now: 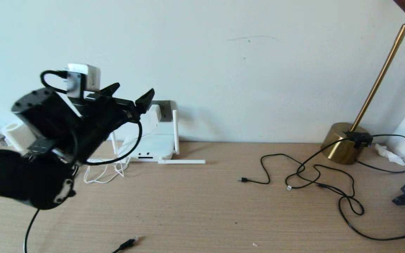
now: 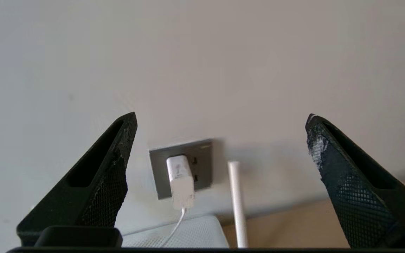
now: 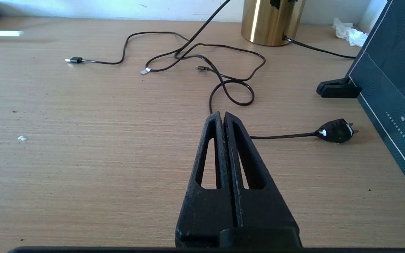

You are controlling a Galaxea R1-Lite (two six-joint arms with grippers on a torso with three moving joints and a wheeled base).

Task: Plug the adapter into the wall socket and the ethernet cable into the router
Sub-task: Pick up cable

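Head view: left gripper [image 1: 132, 93] raised at the far left, fingers spread wide and holding nothing, aimed at the wall; adapter [image 1: 155, 113] sits in the wall socket [image 1: 165, 110] just beyond the fingertips, above the router [image 1: 153, 144], so that half of the task looks done. Ethernet cable [image 1: 127, 243] lies loose at the near desk [image 1: 202, 211] edge. Left wrist view: adapter seated in the socket, between the fingers [image 2: 111, 182] but clear of both. Right wrist view: right gripper [image 3: 222, 119] parked low over the desk, fingers pressed together, empty.

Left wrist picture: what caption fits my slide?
Open left gripper facing small white adapter plugged into dark grey wall socket.
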